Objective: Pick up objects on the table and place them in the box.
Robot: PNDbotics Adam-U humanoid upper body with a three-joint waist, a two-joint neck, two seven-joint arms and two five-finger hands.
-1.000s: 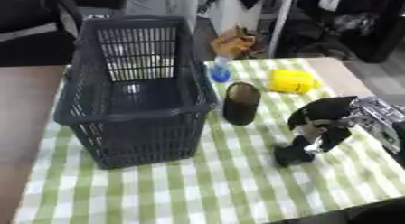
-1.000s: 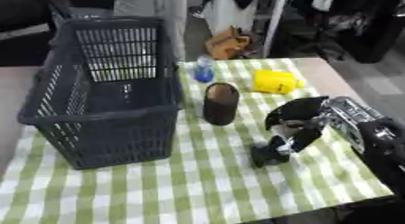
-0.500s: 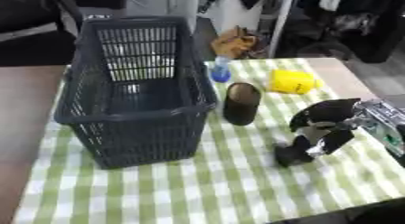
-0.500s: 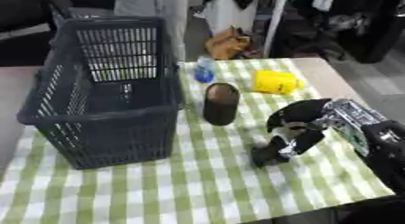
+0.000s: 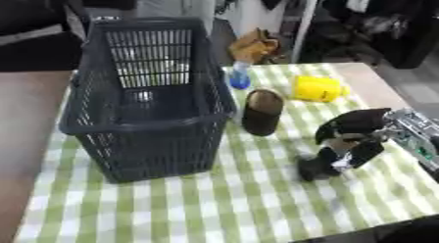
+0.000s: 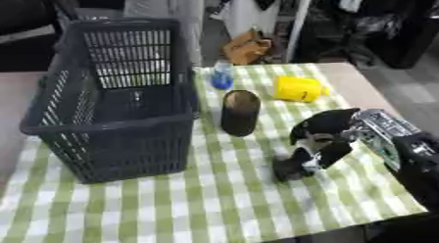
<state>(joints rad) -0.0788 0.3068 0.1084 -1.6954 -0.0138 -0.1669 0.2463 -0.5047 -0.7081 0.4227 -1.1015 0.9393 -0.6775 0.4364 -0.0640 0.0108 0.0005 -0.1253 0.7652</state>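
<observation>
- Five loose things sit on the desk (image 5: pixel 171 207), which is covered with a green-and-white checked cloth (image 5: pixel 257 212).
- The dark plastic basket (image 5: pixel 146 90) stands on the left half of the desk, upright, with its open top toward the camera; what lies on its floor cannot be made out.
- A dark brown cylinder (image 5: pixel 262 112) stands just beside the basket's right wall, near the middle of the desk.
- A small blue bottle (image 5: pixel 239 76) stands toward the far edge, close to the basket's far right corner.
- A yellow object (image 5: pixel 318 88) lies near the far right corner, apart from the cylinder.
- The right hand (image 5: pixel 353 134) comes in from the right edge, its fingers (image 5: pixel 364 154) curled downward around a small dark object (image 5: pixel 315 167) that rests on the cloth near the right edge, in front of the cylinder.
- Whether that object is lifted off the cloth cannot be told.
</observation>
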